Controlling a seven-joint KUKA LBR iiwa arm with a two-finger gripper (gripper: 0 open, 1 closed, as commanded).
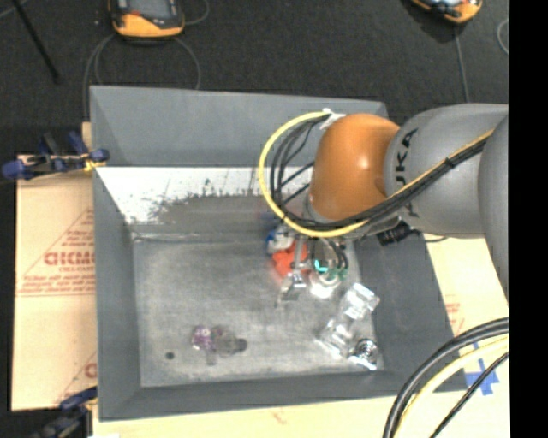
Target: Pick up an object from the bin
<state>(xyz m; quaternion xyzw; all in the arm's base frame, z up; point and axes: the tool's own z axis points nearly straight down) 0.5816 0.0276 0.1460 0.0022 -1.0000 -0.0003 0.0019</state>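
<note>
Bright overhead light: the grey bin has a glaring white far wall, and its floor is shadowed beneath the arm.

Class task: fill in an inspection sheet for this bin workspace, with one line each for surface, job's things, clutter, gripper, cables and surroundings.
Surface: grey metal bin, floor scuffed, dark specks on its upper wall.
Job's things: red thing with a blue piece just above it, mid-bin, right beside the gripper; clear plastic piece at lower right; small purple-grey thing at lower left.
Clutter: tiny dark speck at lower left.
Gripper: gripper low in the bin next to the red thing; open or shut cannot be told.
Cables: yellow and black cables loop round the orange wrist cover.
Surroundings: dark floor; an orange-and-black device on it.
</note>
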